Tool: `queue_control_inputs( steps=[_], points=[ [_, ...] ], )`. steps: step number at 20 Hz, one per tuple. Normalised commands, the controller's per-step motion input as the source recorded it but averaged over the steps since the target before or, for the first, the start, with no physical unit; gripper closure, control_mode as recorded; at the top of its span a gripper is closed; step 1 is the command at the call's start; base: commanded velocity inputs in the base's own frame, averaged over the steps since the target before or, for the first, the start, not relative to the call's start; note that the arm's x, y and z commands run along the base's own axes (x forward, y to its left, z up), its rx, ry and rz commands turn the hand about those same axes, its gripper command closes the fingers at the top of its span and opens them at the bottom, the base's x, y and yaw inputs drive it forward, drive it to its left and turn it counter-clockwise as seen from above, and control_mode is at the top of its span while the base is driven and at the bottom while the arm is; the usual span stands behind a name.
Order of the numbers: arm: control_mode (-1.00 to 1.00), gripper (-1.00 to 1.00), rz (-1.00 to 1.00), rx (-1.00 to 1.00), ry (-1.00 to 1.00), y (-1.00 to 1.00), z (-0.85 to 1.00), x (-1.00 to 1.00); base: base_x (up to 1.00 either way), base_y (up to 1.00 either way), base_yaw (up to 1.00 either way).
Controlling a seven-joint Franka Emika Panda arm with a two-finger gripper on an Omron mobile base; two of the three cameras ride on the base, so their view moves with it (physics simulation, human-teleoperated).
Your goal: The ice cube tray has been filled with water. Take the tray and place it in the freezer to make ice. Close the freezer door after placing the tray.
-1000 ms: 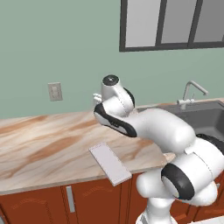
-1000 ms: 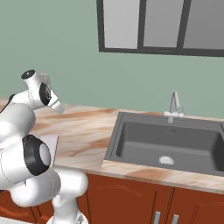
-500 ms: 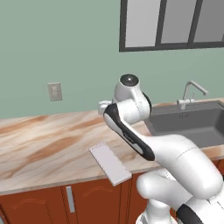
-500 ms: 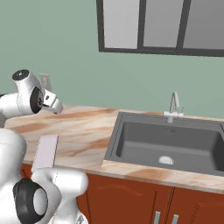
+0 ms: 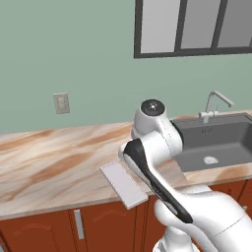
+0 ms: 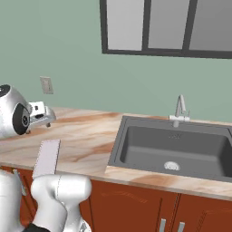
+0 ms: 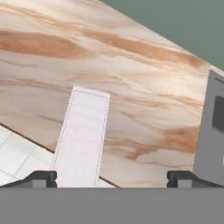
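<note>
Now the tray is lying at the front edge of the marble surface [image 5: 54, 167].
Left of the sink [image 6: 174, 149], the ice cube tray [image 7: 83, 138] is overhanging the edge; the fingers [image 7: 111, 178] are standing wide open above it, holding nothing.

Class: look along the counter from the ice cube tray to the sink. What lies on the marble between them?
Nothing: in the right base view the marble counter runs bare from the ice cube tray to the sink.
</note>
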Motion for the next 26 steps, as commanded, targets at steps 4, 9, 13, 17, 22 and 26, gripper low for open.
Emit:
queue_control_inputs(
  steps=[4,9,13,17,22,26],
  points=[
    [-1.0,-1.0,0.38,-0.42,-0.01,0.15,0.0,-1.0,0.0,0.0,0.0],
    [-1.0,-1.0,0.19,-0.34,-0.12,0.14,-0.02,-0.96,0.0,0.0,0.0],
    [-1.0,-1.0,0.02,-0.23,-0.25,0.13,-0.13,-0.73,0.0,0.0,0.0],
    [-1.0,-1.0,0.0,-0.18,-0.2,0.28,-0.21,-0.43,0.0,0.0,0.0],
    [-1.0,-1.0,0.0,-0.15,-0.15,0.17,-0.33,-0.05,0.0,0.0,0.0],
    [-1.0,-1.0,-0.01,-0.28,-0.06,0.0,-0.58,0.06,0.0,0.0,0.0]
  ],
)
